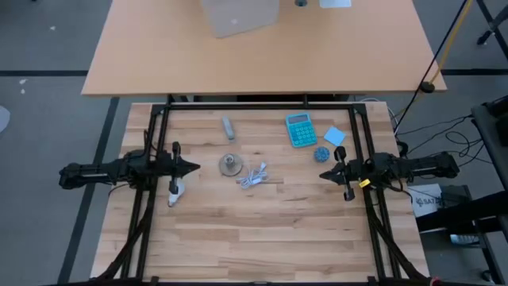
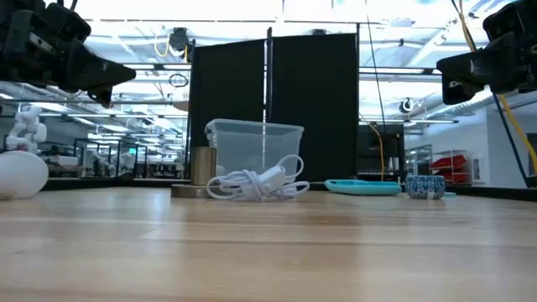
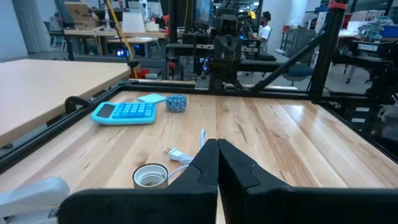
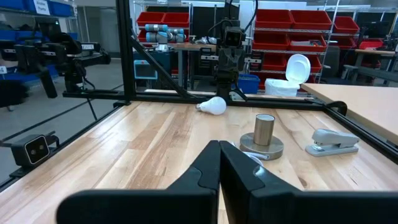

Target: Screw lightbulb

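The white lightbulb lies on its side on the wooden table near the left arm; it also shows in the right wrist view and the low view. The grey socket base stands upright at the table's middle, its cylinder open at the top. My left gripper is shut and empty, held above the table, left of the socket and just beyond the bulb. My right gripper is shut and empty, held above the table at the right.
A white coiled cable lies right of the socket. A grey stapler, a blue calculator, a blue note pad and a small blue patterned roll lie farther back. A black frame borders the table.
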Robot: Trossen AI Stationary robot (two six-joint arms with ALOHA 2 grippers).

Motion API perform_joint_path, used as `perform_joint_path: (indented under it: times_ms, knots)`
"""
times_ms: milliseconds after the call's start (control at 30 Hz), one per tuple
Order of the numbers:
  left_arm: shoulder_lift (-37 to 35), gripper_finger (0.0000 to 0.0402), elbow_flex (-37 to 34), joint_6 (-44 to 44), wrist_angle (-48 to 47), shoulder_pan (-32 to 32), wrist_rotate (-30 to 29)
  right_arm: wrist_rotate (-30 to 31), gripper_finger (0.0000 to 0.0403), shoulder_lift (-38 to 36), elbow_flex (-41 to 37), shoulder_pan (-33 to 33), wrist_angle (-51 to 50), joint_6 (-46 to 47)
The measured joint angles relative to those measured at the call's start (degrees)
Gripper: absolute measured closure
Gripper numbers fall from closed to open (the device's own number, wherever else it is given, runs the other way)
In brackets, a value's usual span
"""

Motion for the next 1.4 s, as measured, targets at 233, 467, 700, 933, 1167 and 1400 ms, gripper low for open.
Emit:
perform_joint_path:
  times_ms: [233, 467, 700, 933, 1167, 1400]
  knots:
    - [0.00, 0.0401, 0.02, 2.38, 0.22, 0.00, -0.14, 0.00, 0.0403, 0.00, -0.02, 0.00, 0.02, 0.00]
    - [-0.02, 0.0401, -0.05, 5.63, 25.84, 0.02, -0.64, 0.00, 0.0403, 0.00, -0.02, -0.01, 0.01, 0.01]
    - [-0.02, 0.0401, -0.02, 3.15, 37.37, 0.02, -1.83, 0.02, 0.0403, 0.01, -0.02, 0.00, 0.00, 0.00]
    - [0.70, 0.0401, 0.62, -5.00, 41.41, 0.02, -6.21, 0.01, 0.0403, 0.00, -0.01, 0.00, 0.01, 0.01]
    - [7.53, 0.0401, 11.73, -3.93, 31.82, 0.02, -6.33, 0.00, 0.0403, 0.02, -0.02, -0.02, 0.00, 0.00]
    - [21.62, 0.0397, 25.40, -0.07, 17.38, 0.02, -9.56, 0.02, 0.0403, 0.02, 0.00, 0.00, 0.02, 0.00]
